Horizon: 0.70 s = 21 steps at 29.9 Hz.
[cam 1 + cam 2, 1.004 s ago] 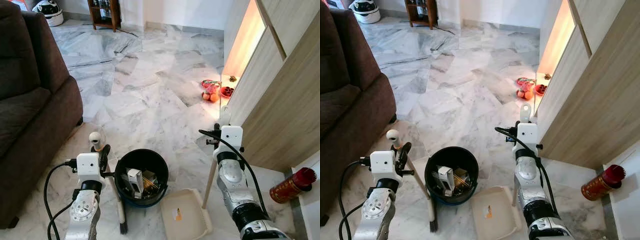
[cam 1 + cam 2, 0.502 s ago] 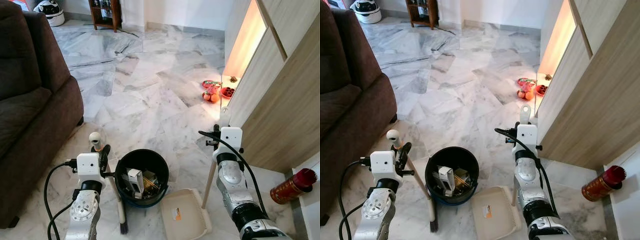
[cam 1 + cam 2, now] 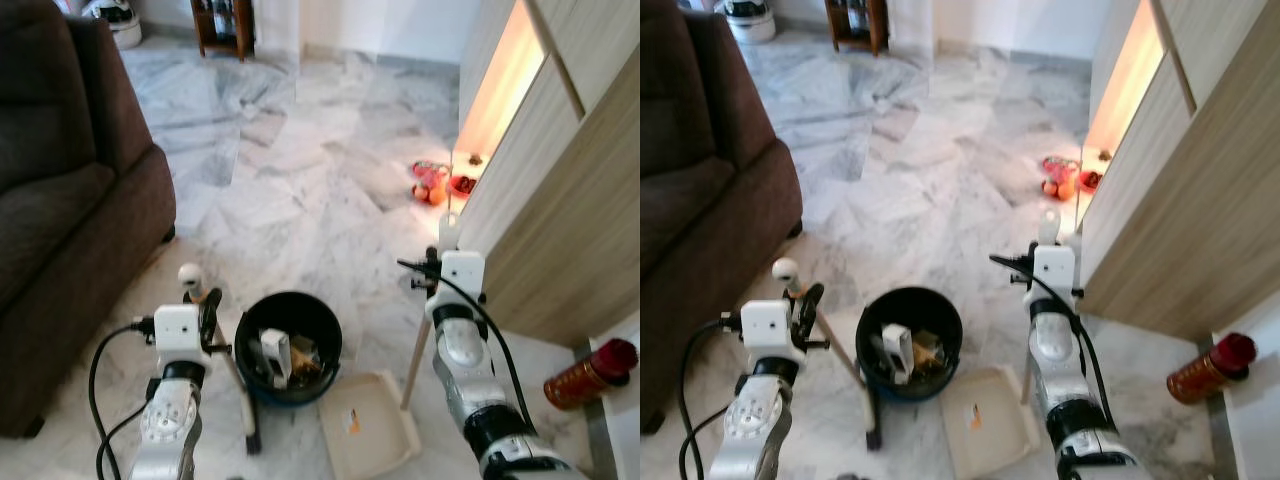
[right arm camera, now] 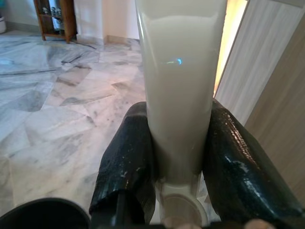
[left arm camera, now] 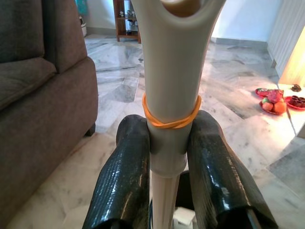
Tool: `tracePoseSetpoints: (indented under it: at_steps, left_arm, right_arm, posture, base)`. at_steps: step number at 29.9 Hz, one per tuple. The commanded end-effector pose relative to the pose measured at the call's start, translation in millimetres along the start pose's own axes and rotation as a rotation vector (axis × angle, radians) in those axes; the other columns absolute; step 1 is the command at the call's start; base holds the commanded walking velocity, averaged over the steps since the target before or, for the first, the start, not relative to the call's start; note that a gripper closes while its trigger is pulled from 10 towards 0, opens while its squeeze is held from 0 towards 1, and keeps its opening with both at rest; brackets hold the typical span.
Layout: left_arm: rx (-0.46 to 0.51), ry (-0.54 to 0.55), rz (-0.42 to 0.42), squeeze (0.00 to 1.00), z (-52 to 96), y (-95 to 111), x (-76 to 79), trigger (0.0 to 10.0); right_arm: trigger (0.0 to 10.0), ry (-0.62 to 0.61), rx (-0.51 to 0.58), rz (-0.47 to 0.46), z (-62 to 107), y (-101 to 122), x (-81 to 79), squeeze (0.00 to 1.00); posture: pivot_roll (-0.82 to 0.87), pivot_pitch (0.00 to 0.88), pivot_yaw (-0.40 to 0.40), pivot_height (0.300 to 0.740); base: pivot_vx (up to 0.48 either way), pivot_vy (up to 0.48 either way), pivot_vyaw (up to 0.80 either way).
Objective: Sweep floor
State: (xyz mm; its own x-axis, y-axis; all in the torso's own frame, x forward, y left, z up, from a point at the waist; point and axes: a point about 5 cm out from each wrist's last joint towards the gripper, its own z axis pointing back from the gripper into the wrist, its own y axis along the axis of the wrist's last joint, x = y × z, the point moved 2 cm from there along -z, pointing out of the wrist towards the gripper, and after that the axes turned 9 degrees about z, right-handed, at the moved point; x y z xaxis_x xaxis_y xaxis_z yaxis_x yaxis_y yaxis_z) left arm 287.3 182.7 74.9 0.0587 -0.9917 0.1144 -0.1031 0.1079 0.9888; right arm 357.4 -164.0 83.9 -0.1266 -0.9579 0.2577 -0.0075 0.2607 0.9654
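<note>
My left gripper [image 3: 207, 306] is shut on the broom [image 3: 236, 385] just below its beige cap, where an orange rubber band circles the handle [image 5: 170, 90]; both black fingers [image 5: 125, 171] press its sides. The broom slants down to the floor beside a black bin [image 3: 290, 335] holding trash. My right gripper [image 3: 440, 258] is shut on the cream upright handle [image 4: 180, 71] of the dustpan [image 3: 372, 432], which rests on the floor right of the bin.
A brown sofa [image 3: 70, 200] stands at the left. A wooden cabinet wall [image 3: 560, 200] runs along the right, with a red canister [image 3: 587, 372] near its base and plates of fruit [image 3: 437, 185] by its lit gap. Open marble floor [image 3: 290, 180] stretches ahead.
The whole view has shifted and blurred a little, so the camera moved. Both grippers keep their holds. The dustpan now lies slightly turned on the floor.
</note>
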Motion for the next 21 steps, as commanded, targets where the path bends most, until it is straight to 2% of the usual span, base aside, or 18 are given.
tracePoseSetpoints:
  at_steps: [1,21]
  left_arm:
    - [-0.013,-0.010,-0.006,0.00,2.8,-3.1,1.5,10.0]
    - [-0.007,-0.006,-0.006,0.00,1.1,-0.5,0.9,10.0]
  right_arm:
    - [10.0,-0.006,0.015,-0.020,-2.0,3.1,2.1,0.00]
    - [10.0,0.024,0.036,-0.056,-1.7,6.2,-2.9,0.00]
  posture:
    - [0.10,0.074,-0.048,0.740]
    - [0.09,0.107,-0.047,0.740]
  base:
    - [-0.262,0.000,0.00]
    - [-0.264,0.000,0.00]
